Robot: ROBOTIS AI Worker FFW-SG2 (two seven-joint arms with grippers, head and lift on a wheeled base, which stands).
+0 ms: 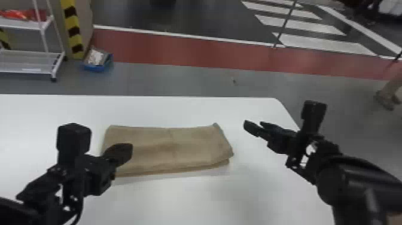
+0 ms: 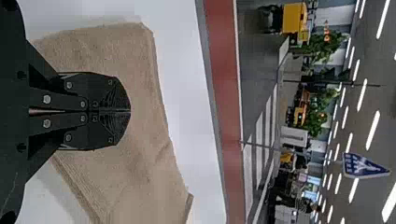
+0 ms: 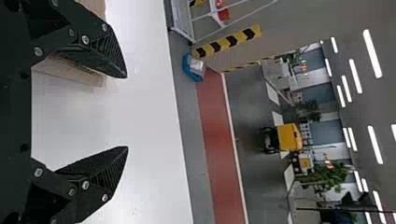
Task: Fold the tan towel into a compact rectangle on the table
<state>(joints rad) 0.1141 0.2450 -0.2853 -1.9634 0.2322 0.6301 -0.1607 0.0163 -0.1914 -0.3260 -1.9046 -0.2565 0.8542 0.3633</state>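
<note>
The tan towel [image 1: 176, 146] lies on the white table as a wide, flat folded strip, its layers showing along the near edge and its right end slightly skewed. Over the towel's left end is my left gripper [image 1: 122, 151]; in the left wrist view the left gripper [image 2: 130, 111] has its fingers together, with the towel [image 2: 135, 172] behind them. My right gripper [image 1: 254, 127] is to the right of the towel, apart from it. In the right wrist view the right gripper [image 3: 127, 112] has its fingers wide apart with nothing between them, and part of the towel [image 3: 74, 74] shows behind one finger.
The white table [image 1: 185, 110] ends at a far edge beyond the towel, with a rounded corner at the far right. On the floor past it are a white rack [image 1: 33, 61] and a blue box [image 1: 97, 61] at the left.
</note>
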